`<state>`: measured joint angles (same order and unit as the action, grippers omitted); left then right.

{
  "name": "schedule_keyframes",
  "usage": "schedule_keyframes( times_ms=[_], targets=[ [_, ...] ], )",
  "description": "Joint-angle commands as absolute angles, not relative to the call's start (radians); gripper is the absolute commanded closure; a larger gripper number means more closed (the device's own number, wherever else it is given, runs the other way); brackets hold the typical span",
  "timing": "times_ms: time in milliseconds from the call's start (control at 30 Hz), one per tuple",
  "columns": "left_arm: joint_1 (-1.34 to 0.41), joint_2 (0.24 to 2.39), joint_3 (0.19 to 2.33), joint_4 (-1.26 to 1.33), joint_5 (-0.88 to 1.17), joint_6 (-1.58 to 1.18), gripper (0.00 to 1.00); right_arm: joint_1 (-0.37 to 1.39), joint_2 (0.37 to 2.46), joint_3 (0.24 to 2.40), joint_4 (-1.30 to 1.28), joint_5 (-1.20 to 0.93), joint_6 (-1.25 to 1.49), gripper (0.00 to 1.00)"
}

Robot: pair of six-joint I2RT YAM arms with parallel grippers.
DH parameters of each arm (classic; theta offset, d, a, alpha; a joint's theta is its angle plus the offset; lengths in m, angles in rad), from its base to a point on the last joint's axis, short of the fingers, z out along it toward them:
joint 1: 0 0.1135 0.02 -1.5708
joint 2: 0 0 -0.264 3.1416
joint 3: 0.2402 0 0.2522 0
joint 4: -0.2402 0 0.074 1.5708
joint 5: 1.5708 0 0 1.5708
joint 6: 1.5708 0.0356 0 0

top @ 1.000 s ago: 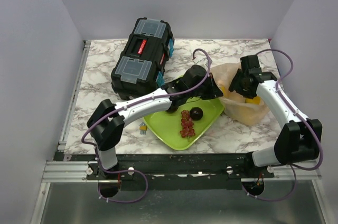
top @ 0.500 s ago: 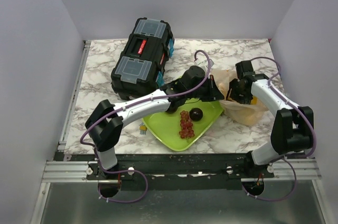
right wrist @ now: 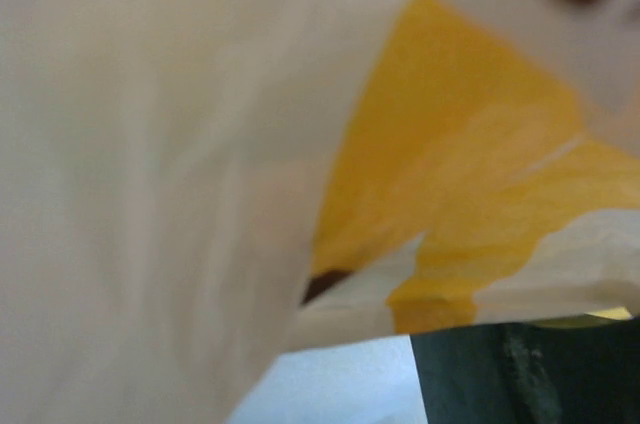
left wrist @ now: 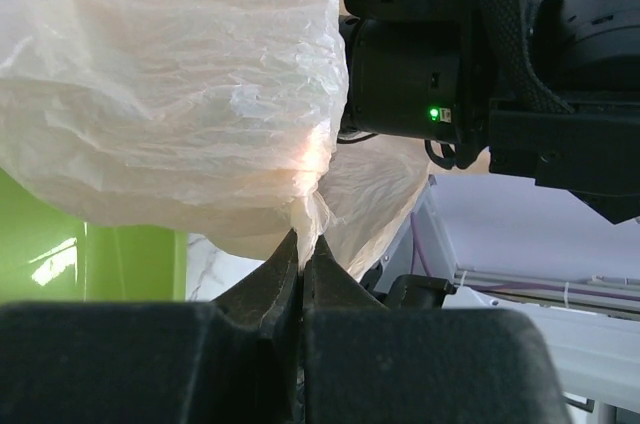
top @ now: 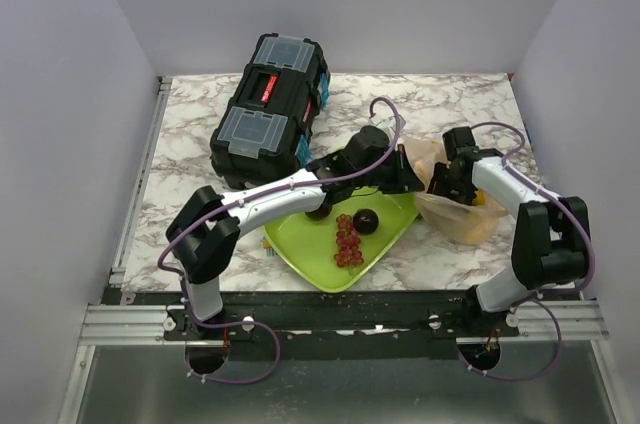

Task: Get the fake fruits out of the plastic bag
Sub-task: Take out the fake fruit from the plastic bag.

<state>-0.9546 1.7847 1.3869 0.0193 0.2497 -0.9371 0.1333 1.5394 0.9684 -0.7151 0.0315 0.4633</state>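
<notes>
The peach plastic bag (top: 468, 216) lies right of the green tray (top: 310, 262). My left gripper (top: 408, 177) is shut on a pinched fold of the bag's edge (left wrist: 305, 224), and the bag (left wrist: 170, 94) bulges above the jaws. My right gripper (top: 446, 182) is pushed into the bag's mouth. Its view is blurred, filled with bag plastic (right wrist: 150, 144) with a yellow print (right wrist: 470, 174); only part of one jaw shows. On the tray lie a red grape bunch (top: 347, 241) and a dark maroon fruit (top: 366, 221). Another maroon one (top: 318, 212) sits partly under my left arm.
A black toolbox (top: 270, 109) stands at the back left, close behind my left arm. The tray's green rim (left wrist: 130, 264) shows under the bag in the left wrist view. The right arm's black wrist (left wrist: 440, 64) is close against the bag.
My right gripper has moved left and down into the bag's mouth. The tray with its fruits has slid a little toward the front left. My left gripper keeps its hold.
</notes>
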Motion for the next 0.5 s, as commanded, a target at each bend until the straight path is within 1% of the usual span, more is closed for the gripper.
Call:
schedule_keyframes(
  times_ms=[0, 33, 133, 300, 467],
  targets=[
    [-0.948, 1.803, 1.38, 0.034, 0.283, -0.946, 1.0, 0.138, 1.599, 0.953, -0.689, 0.017, 0.486, 0.3],
    [-0.948, 1.801, 1.378, 0.031, 0.281, -0.944, 1.0, 0.137, 1.59, 0.953, -0.69, 0.04, 0.489, 0.34],
    [-0.948, 1.796, 1.369, 0.03, 0.269, -0.933, 1.0, 0.138, 1.536, 0.956, -0.693, 0.076, 0.487, 0.4],
    [-0.945, 1.806, 1.37, 0.028, 0.27, -0.932, 1.0, 0.138, 1.446, 0.996, -0.743, 0.134, 0.497, 0.62],
    [-0.939, 1.813, 1.386, 0.012, 0.256, -0.919, 1.0, 0.138, 1.335, 1.026, -0.801, 0.202, 0.508, 0.79]
  ],
)
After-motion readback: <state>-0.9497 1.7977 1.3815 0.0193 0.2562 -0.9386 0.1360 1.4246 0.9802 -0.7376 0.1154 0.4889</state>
